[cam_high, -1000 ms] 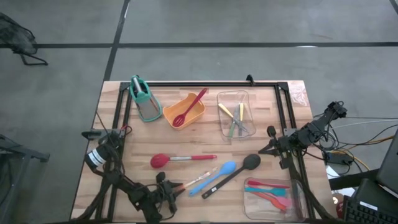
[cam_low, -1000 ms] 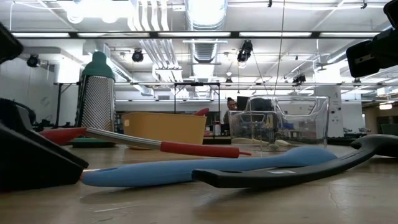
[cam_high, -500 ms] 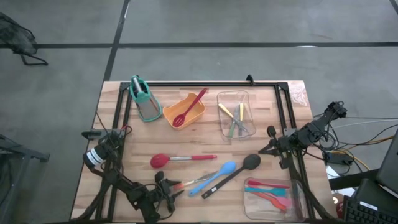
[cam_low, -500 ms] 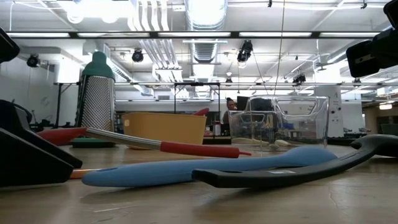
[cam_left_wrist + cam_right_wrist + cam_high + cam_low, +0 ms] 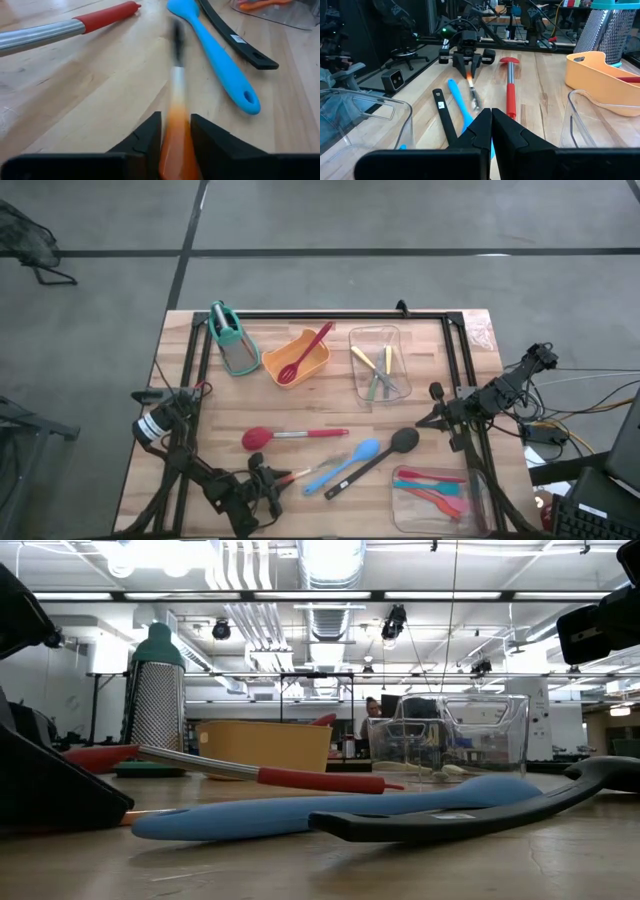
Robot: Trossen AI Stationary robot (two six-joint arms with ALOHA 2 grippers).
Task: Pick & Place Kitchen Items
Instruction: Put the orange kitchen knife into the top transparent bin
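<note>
Even, bright overhead strip lighting; soft shadows; motion blur on the orange-handled utensil (image 5: 175, 115) in the left wrist view

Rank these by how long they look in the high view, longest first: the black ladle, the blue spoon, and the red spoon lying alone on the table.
1. Red spoon and black ladle: these look about alike, too close to rank.
2. Blue spoon: shortest.
</note>
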